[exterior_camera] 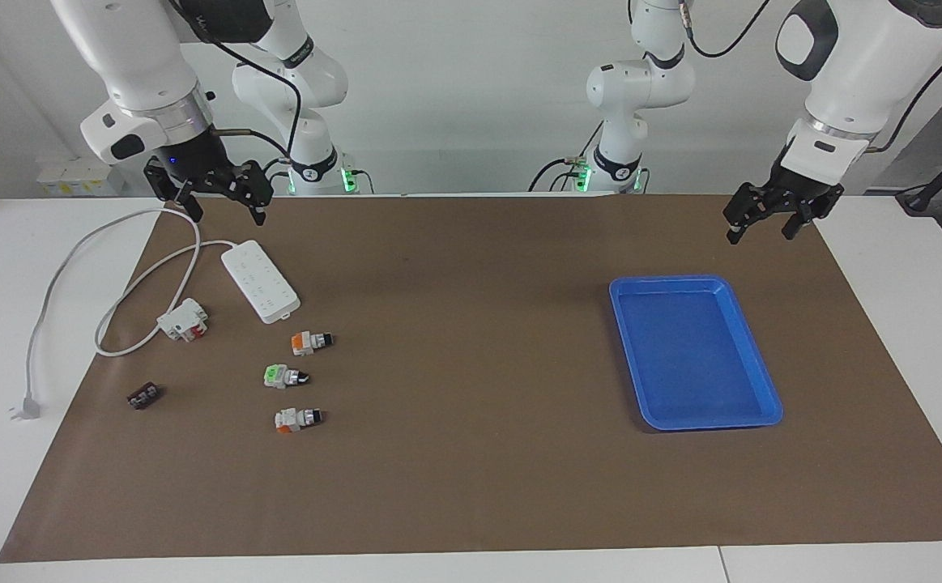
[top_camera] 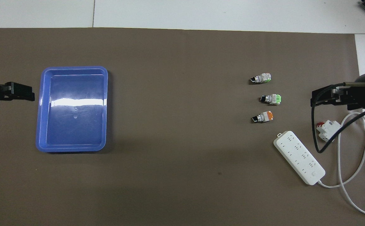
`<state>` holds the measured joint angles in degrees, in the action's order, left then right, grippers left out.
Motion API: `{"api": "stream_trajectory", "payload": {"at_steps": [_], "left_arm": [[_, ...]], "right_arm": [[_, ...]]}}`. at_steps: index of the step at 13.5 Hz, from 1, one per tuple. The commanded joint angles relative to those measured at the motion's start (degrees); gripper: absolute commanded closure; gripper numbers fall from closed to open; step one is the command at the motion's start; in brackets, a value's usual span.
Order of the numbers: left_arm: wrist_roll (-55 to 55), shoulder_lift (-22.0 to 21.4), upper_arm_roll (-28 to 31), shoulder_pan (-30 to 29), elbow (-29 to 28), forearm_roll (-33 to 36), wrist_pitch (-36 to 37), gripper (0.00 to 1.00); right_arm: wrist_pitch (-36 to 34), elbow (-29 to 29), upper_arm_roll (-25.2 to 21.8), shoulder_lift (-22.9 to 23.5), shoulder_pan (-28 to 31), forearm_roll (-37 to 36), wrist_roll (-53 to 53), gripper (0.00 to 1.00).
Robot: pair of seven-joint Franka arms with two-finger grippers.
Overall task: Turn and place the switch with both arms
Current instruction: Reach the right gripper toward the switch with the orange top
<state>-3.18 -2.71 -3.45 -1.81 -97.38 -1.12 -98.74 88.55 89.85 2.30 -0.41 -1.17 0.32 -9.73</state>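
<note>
Your switch (exterior_camera: 311,342) lies on its side on the matte brown mat (exterior_camera: 471,486), toward the right arm's end of the table. It is a stubby piece: an orange block, a white-grey body, a silver collar and a black knob. It is the nearest to the robots of three like pieces lying in a loose row. The middle piece (exterior_camera: 284,376) has a bright green block. The farthest piece (exterior_camera: 297,419) is mostly white with an orange corner. All three rest apart from one another.

Just nearer the robots than your switch you have a long white power strip (exterior_camera: 260,281) with rounded ends and rows of sockets. Its smooth white cable (exterior_camera: 74,259) loops off the mat and ends in a plug (exterior_camera: 27,407). A small white breaker with red parts (exterior_camera: 183,320) sits just outside the loop, and a little dark block (exterior_camera: 145,396) lies farther out. Toward the left arm's end sits a glossy blue plastic tray (exterior_camera: 750,356), rectangular with rounded corners and a raised rim. No lettering can be read on any of these.

Your right gripper (exterior_camera: 228,212) hangs over the mat's edge, above the cable, with its fingers spread apart and holding nothing. Your left gripper (exterior_camera: 762,231) hangs over the mat beside the tray's corner, its fingers likewise apart and touching nothing
</note>
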Motion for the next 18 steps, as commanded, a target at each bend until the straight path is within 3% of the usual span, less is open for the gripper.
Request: {"api": "stream_trajectory", "payload": {"at_steps": [1,6,9,15,18], "left_arm": [[0.01,-0.89,0.20,0.06,-0.18,0.77,0.57,0.00],[-0.07,-1.59,0.55,-0.39,-0.80,0.60,1.01,0.00],[0.01,-1.59,0.55,-0.39,-0.80,0.60,1.18,0.00],[0.02,-1.59,0.55,-0.39,-0.80,0.60,1.27,0.00],[0.02,-1.59,0.55,-0.39,-0.80,0.60,1.27,0.00]], "right_arm": [[1.27,1.91,0.33,-1.52,0.12,-1.20,-1.08,0.00],[1.45,1.99,0.42,-1.52,0.12,-1.20,0.14,0.00],[4.42,5.67,0.51,-3.01,0.12,-0.94,7.23,0.00],[8.64,15.33,0.51,-6.79,0.21,0.47,34.73,0.00],[15.57,21.57,0.51,-8.81,0.03,0.47,55.28,0.00]]}}
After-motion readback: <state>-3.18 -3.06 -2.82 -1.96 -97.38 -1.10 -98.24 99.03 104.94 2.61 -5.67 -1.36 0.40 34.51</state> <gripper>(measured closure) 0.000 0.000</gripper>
